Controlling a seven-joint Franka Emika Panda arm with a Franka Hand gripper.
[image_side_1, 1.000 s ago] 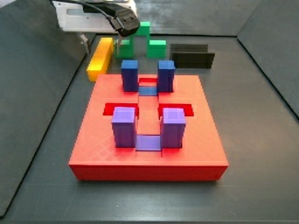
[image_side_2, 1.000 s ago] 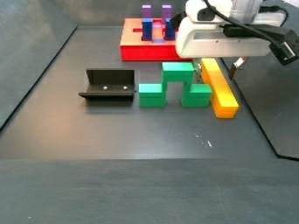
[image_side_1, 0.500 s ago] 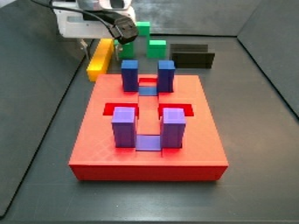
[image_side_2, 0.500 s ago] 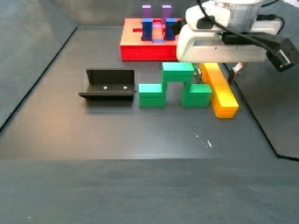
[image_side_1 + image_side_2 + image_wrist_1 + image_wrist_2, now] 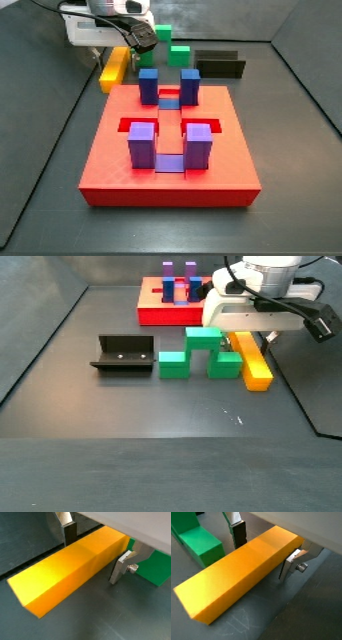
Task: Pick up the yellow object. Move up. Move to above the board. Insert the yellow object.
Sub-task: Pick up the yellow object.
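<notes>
Both fingers [image 5: 238,534] of the gripper [image 5: 93,554] had come down to straddle the yellow object [image 5: 238,574] on the floor beside the green block [image 5: 201,351] (jaws apart, not yet clamped), leaving the grasp imminent and the board [image 5: 171,150] well apart.

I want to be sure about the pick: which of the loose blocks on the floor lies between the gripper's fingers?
The yellow object, the long plain bar. The gripper straddles it, one finger on each side. The green stepped block lies beside it, outside the fingers.
</notes>
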